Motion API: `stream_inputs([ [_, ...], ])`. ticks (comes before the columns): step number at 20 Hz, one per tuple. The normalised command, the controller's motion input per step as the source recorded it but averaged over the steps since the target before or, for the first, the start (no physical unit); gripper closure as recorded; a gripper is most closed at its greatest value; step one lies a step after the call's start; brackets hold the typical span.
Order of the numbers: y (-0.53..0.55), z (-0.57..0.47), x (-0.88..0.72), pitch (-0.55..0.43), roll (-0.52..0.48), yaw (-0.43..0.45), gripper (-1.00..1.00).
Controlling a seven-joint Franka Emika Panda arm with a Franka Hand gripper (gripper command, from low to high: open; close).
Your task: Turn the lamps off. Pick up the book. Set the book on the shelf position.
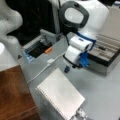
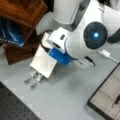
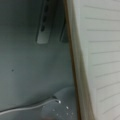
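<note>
The book is a white spiral-bound notebook, propped at a tilt on silvery perforated strips in both front views. My gripper hangs at the book's far upper edge, just off its corner, under the white hand with its blue part. In a front view the hand covers the top of the book. The wrist view looks along the book's ruled page and its edge, with the strips beyond. The shelf position, a reddish-brown wood board, lies left of the book. The lamps are out of view.
A grey open case stands to the right of the arm. A dark box with an orange piece sits behind. A white cable with a plug crosses the table toward the book. A blue item lies under the wooden board.
</note>
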Motion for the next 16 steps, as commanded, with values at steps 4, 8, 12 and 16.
stream_inputs([
  [4,0.05,-0.15,0.02,0.07,-0.499,-0.036,-1.0],
  [8,0.05,-0.2,-0.01,0.067,-0.565,-0.031,-1.0],
  [12,0.09,-0.22,-0.03,0.087,-0.55,-0.015,-1.0],
  [16,0.1,-0.18,0.01,0.061,-0.543,-0.013,-1.0],
])
